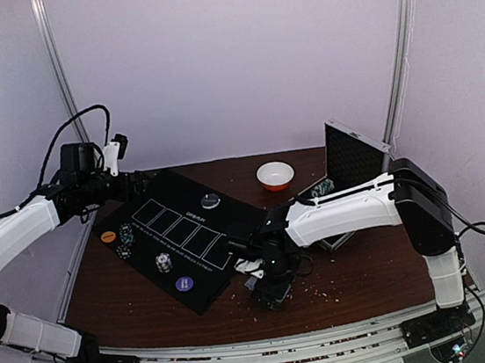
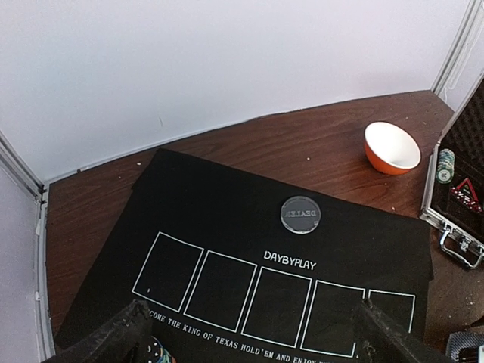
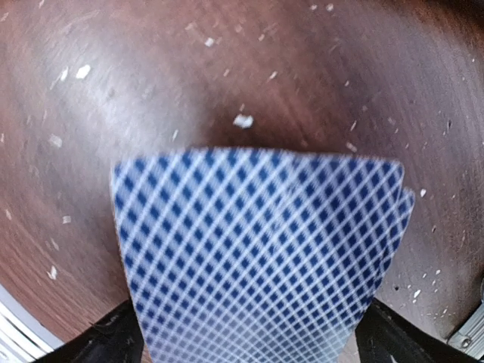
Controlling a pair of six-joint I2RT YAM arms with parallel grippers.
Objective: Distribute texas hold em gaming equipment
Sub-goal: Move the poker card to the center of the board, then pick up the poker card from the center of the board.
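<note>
blue-backed cards [image 3: 257,257] in right jaws, chips [image 2: 446,165] in open case [image 2: 476,132], bowl [image 2: 392,147] nearby

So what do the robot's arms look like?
Both have white shells between black joints. The left arm trails a thin black cable looping above it; the right arm has a chunky black elbow. The left gripper and right gripper have black fingers.

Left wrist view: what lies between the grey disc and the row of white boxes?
Below the disc, only the word DAYBYPLAY on the black mat; the left wrist view shows it.
</note>
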